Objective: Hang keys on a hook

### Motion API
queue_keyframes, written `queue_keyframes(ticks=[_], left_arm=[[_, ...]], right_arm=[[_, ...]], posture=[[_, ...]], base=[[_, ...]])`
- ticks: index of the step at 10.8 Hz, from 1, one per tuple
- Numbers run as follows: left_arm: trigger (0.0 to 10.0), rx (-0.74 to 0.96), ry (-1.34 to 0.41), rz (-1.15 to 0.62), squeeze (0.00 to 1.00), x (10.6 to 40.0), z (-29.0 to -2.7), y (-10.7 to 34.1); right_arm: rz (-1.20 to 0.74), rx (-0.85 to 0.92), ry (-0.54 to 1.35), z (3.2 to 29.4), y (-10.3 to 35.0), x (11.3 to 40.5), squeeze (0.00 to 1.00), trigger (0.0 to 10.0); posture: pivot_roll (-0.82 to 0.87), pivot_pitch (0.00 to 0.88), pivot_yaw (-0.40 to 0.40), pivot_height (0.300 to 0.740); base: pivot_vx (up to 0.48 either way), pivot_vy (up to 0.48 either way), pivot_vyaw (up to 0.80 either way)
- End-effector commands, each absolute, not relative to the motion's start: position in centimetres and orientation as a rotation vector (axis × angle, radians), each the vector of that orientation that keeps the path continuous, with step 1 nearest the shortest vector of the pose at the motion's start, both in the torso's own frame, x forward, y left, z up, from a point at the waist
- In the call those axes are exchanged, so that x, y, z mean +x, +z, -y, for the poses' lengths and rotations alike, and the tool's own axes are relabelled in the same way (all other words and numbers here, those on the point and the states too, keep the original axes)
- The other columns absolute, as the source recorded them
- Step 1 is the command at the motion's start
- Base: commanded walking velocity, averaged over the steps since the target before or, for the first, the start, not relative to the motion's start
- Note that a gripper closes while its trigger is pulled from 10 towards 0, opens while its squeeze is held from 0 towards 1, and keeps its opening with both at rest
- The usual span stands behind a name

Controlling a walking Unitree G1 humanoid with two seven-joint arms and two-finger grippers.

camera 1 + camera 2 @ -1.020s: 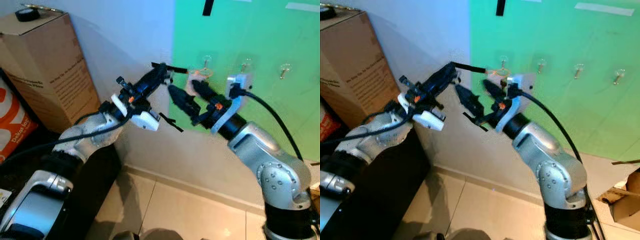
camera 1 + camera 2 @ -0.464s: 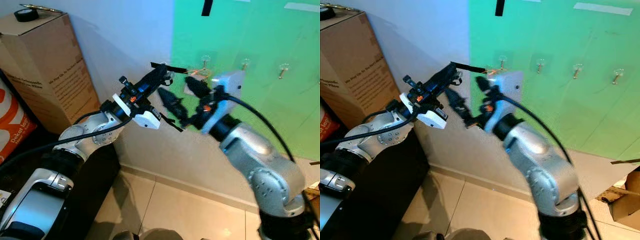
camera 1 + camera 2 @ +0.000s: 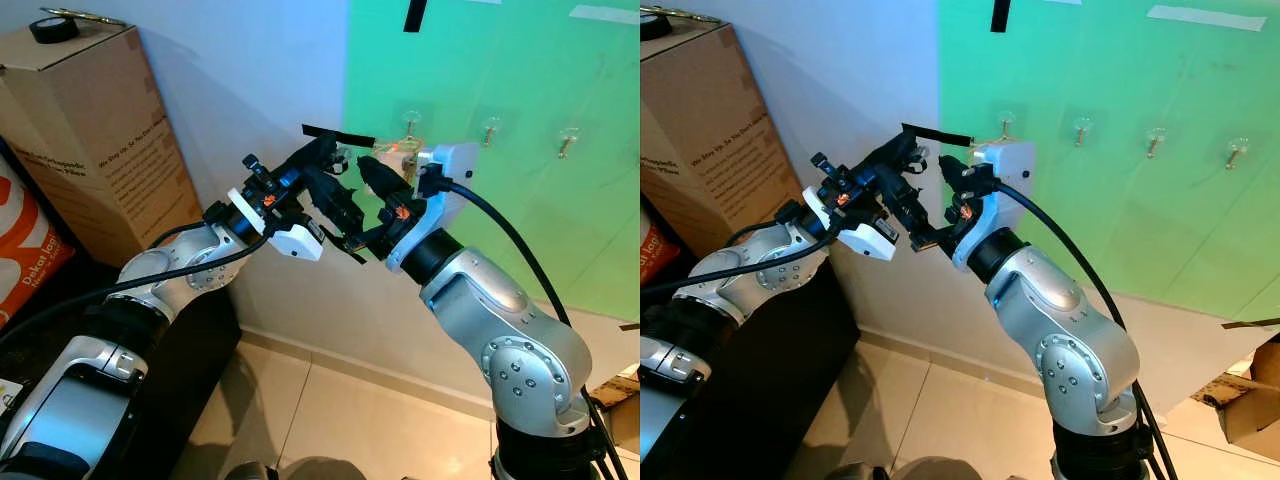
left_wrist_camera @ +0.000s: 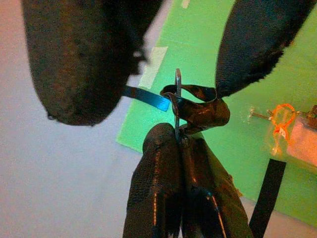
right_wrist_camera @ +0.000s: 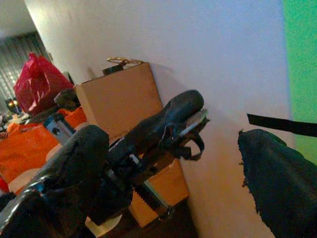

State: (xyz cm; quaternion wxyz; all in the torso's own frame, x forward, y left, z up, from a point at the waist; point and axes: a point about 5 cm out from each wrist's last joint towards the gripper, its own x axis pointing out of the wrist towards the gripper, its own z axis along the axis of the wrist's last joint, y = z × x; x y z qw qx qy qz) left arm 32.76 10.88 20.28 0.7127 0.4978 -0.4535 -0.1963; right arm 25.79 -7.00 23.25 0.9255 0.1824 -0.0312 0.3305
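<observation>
**Right gripper drawn back beside the left**

The right gripper [image 3: 350, 195] has swung from the hooks toward the left gripper [image 3: 325, 152]; its 2 fingers stand spread around the left fingertips. The left gripper is clenched on the keys [image 4: 190, 106], held up near the wall. Beyond, hooks [image 3: 410, 125] line the green panel [image 3: 520, 80].

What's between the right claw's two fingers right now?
In the left wrist view, the left claw, shut on the keys, sits between the right claw's fingers, short of the hook.
</observation>
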Motion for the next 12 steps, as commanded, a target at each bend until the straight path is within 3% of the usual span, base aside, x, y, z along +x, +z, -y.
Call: queue_keyframes(ticks=[1, 4, 5, 6, 7, 12], left_arm=[[0.0, 1.119, -0.437, 1.028, 0.0, 32.91, -10.68, 20.77], [0.0, 1.118, -0.433, 1.033, 0.0, 32.92, -10.61, 20.81], [0.0, 1.118, -0.432, 1.034, 0.0, 32.93, -10.62, 20.81], [0.0, 1.118, -0.431, 1.035, 0.0, 32.93, -10.62, 20.81], [0.0, 1.116, -0.43, 1.036, 0.0, 32.91, -10.6, 20.79], [0.0, 1.114, -0.431, 1.038, 0.0, 32.84, -10.52, 20.71]], right_arm=[[0.061, 0.376, 0.658, 7.11, 23.6, 25.92, 0.0, 10.0], [0.02, 0.324, 0.614, 7.33, 22.99, 26.39, 0.0, 10.0], [0.017, 0.324, 0.609, 7.43, 22.97, 26.46, 0.0, 7.6], [0.018, 0.33, 0.602, 7.55, 23.02, 26.54, 0.0, 2.1], [0.019, 0.334, 0.597, 7.68, 23.06, 26.59, 0.0, 0.0], [0.013, 0.323, 0.576, 8.02, 22.85, 26.83, 0.0, 0.0]], posture=[[-0.13, 0.0, 0.038, 0.74], [-0.13, 0.0, 0.035, 0.74], [-0.13, 0.0, 0.035, 0.74], [-0.13, 0.0, 0.033, 0.74], [-0.13, 0.0, 0.032, 0.74], [-0.13, 0.0, 0.028, 0.74]], base=[[0.0, 0.0, 0.0], [0.0, 0.0, 0.0], [0.0, 0.0, 0.0], [0.0, 0.0, 0.0], [0.0, 0.0, 0.0], [0.0, 0.0, 0.0]])
